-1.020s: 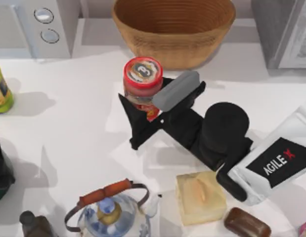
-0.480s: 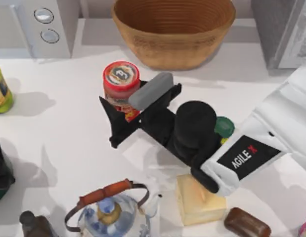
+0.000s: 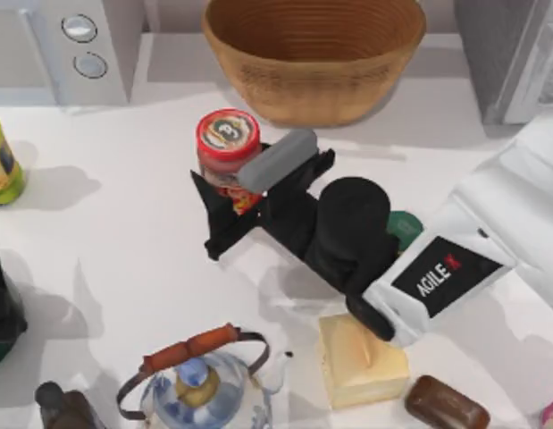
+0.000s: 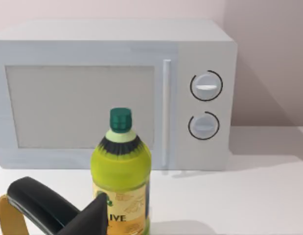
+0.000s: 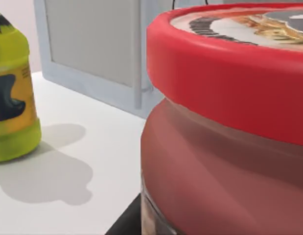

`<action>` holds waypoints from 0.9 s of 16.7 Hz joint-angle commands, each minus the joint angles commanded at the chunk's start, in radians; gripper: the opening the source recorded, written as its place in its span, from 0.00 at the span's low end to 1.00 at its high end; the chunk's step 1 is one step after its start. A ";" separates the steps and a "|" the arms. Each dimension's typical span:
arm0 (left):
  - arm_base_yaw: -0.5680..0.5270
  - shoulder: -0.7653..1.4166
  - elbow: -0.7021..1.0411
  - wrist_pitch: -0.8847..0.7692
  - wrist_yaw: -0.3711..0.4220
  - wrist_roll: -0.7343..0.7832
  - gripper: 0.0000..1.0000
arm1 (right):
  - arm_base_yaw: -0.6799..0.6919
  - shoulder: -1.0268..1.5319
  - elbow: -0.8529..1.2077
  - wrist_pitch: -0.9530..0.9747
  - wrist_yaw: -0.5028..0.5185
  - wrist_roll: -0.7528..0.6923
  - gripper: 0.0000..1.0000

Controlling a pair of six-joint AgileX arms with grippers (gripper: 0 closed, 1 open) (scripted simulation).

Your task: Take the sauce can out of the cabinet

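My right gripper (image 3: 237, 186) is shut on the sauce can (image 3: 228, 139), a short red can with a red-rimmed lid and a dark round emblem. It holds the can over the white table, left of the middle and in front of the basket. The can's red lid and side (image 5: 224, 122) loom close in the right wrist view. The grey cabinet (image 3: 508, 54) stands at the far right corner, well away from the can. My left gripper (image 4: 73, 220) is parked at the left, facing the microwave and a yellow-green bottle.
A white microwave (image 3: 71, 45) stands far left, a wicker basket (image 3: 316, 54) far centre. The yellow-green bottle (image 3: 1, 165) is at the left edge. A kettle (image 3: 200, 384), a pale block (image 3: 361, 362) and a brown piece (image 3: 446, 407) sit along the near edge.
My right gripper carried the sauce can leftward across the table, then back slightly to the right. The right arm has reached farther in from the right.
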 joint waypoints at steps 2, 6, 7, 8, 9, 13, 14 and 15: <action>0.000 0.000 0.000 0.000 0.000 0.000 1.00 | 0.000 0.000 0.000 0.000 0.000 0.000 0.30; 0.000 0.000 0.000 0.000 0.000 0.000 1.00 | 0.000 0.000 0.000 0.000 0.000 0.000 0.60; 0.000 0.000 0.000 0.000 0.000 0.000 1.00 | 0.000 0.000 0.000 0.000 0.000 0.000 0.68; 0.000 0.000 0.000 0.000 0.000 0.000 1.00 | 0.000 0.000 0.000 0.000 0.000 0.000 0.75; 0.000 0.000 0.000 0.000 0.000 0.000 1.00 | 0.000 0.000 0.000 0.000 0.000 0.000 0.83; 0.000 0.000 0.000 0.000 0.000 0.000 1.00 | 0.000 0.000 0.000 0.000 0.000 0.000 1.00; 0.000 0.000 0.000 0.000 0.000 0.000 1.00 | 0.000 0.000 0.000 0.000 0.000 0.000 1.00; 0.000 0.000 0.000 0.000 0.000 0.000 1.00 | 0.000 0.000 0.000 0.000 0.000 0.000 1.00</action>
